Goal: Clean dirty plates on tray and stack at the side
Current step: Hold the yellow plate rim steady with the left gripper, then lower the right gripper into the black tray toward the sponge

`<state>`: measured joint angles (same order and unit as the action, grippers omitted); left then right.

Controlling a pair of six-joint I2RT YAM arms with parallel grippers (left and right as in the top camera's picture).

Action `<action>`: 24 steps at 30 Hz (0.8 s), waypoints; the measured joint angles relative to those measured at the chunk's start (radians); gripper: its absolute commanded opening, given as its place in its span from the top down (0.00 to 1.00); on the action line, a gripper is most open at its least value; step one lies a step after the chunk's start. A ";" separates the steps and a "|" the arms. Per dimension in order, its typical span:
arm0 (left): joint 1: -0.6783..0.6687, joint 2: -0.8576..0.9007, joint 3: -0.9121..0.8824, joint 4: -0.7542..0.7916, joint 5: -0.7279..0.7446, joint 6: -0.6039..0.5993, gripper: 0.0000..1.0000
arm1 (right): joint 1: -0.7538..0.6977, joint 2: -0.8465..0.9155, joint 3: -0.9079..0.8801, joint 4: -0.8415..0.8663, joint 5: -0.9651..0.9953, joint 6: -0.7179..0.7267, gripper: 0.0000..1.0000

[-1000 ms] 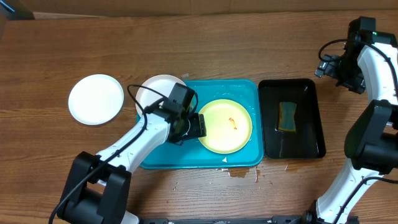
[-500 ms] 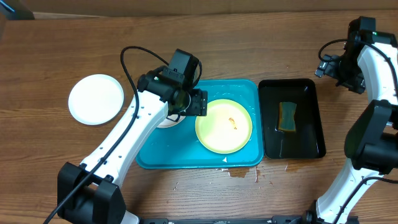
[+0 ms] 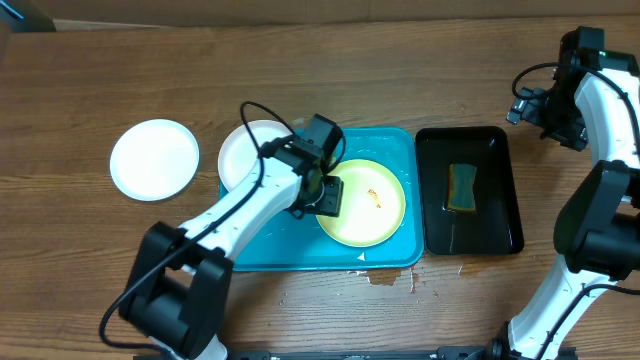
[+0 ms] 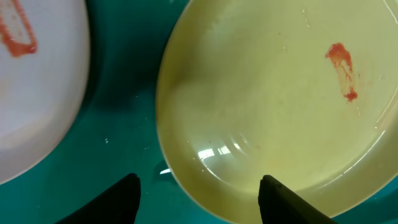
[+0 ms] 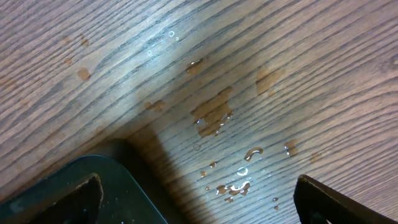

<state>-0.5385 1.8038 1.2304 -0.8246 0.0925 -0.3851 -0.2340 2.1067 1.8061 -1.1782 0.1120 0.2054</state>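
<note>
With left claw (image 4: pixel 199 180) spread astride yellow-green plate (image 4: pixel 273 106) rim, lower till tips near tray (image 4: pixel 121 130), then pinch w/o nudging white plate (image 4: pixel 31 81). Right claw (image 5: pixel 199 182): spread, empty.

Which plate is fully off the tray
The far-left white plate, on bare wood; the second white plate overlaps the tray's rim, the yellow-green plate lies inside.
</note>
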 measured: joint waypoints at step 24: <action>0.030 0.074 -0.002 0.093 -0.024 -0.005 0.42 | 0.011 0.000 -0.005 -0.015 -0.257 0.004 0.15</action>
<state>-0.5087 1.8782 1.2289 -0.7311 0.0689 -0.3897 -0.2234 2.1067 1.8008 -1.1934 -0.1455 0.2092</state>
